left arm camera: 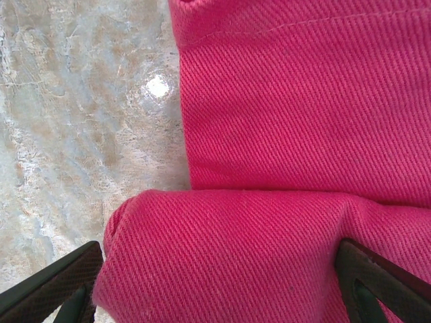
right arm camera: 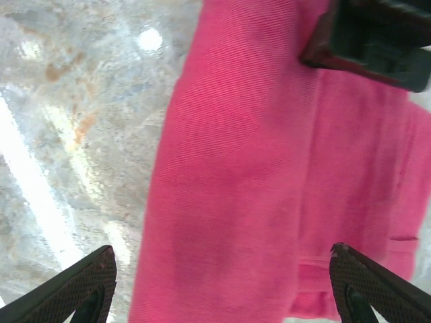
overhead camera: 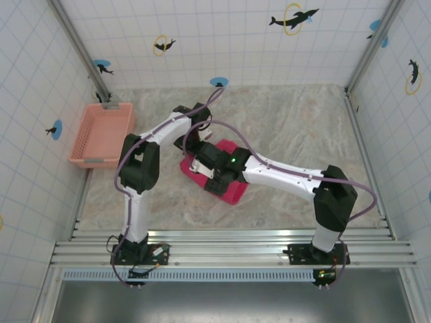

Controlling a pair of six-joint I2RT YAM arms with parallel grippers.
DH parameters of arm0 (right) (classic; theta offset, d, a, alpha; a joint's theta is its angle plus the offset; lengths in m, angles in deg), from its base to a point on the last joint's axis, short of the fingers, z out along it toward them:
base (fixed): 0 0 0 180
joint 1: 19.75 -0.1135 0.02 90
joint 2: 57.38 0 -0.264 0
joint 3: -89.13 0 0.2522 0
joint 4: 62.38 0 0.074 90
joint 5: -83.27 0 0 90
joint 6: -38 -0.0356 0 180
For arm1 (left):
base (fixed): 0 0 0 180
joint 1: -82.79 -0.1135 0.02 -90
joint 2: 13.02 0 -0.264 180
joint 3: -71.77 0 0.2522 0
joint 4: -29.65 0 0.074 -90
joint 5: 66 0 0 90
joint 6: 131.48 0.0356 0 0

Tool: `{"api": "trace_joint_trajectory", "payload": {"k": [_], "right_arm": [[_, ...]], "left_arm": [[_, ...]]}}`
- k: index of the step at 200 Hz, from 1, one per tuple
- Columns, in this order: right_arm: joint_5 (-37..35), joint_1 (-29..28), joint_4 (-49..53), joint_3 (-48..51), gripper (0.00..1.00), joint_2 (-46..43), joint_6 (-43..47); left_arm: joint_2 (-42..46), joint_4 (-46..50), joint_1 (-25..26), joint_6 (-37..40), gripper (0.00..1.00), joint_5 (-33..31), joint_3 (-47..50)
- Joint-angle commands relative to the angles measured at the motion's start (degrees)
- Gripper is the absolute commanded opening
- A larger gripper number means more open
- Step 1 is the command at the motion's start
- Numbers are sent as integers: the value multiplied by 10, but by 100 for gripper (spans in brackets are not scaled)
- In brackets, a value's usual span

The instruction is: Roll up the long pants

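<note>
Lying near the middle of the table (overhead camera: 303, 128), the pants (overhead camera: 234, 194) are gathered into a compact magenta bundle, with both arms bent in over it from the near edge. A basket (overhead camera: 102, 133) sits well apart at the far left, against the tiled wall.

From the left wrist, the left gripper (left arm camera: 219, 245) has its 2 fingers (left arm camera: 50, 286) spread wide. A thick rolled part of the pants (left arm camera: 222, 256) lies across the gap between them. The rounded end of the roll sits just beside the left finger, and the cloth runs on past the right one, which touches it. Beyond the roll a flat layer stretches away, with a stitched seam near the top. Bare table shows to the left of the cloth.

From the right wrist, the right gripper (right arm camera: 222, 247) is also spread wide and pinches nothing. One of its fingers (right arm camera: 67, 289) hangs over bare table, the other over the cloth. The pants (right arm camera: 229, 175) run as a broad band between them. A dark finger of the left gripper (right arm camera: 377, 40) rests on the cloth at the upper right.
</note>
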Motion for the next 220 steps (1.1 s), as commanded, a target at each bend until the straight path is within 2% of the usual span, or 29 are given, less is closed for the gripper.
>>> {"api": "trace_joint_trajectory", "payload": {"k": [1,28,44,78,98,109,122,133,144,157,176,197,220], "right_arm": [[21,-5,6,9,85,34,-20],[16,-8,22,8,85,81,-9],[-30,-7,43,-5,84,121,-13],[-60,-1,40,-19,82,198,52],[-38,24,61,-43,72,232,60],[14,45,81,-60,54,245,68],[68,71,103,-76,43,257,73],[145,92,124,-88,32,261,91],[208,112,131,-90,25,255,96],[338,143,127,-85,22,240,89],[466,177,141,-90,19,233,76],[578,204,138,-82,18,223,57],[644,234,104,-62,18,210,27]], "left_arm": [[-29,26,-1,15,90,-22,-2],[-30,31,-1,16,90,-22,-4],[-29,31,-1,17,91,-21,-4],[-35,39,-1,22,91,-18,-8],[-36,47,-1,27,91,-20,-15],[-32,49,-1,29,91,-22,-18],[-29,50,-1,29,91,-23,-23],[-26,54,-1,23,94,-31,-32],[-22,57,-2,18,96,-35,-42],[-14,61,-1,12,97,-47,-58],[-2,65,-7,6,97,-75,-85],[3,77,-20,-2,97,-95,-122],[2,90,-23,-2,97,-112,-158]]}}
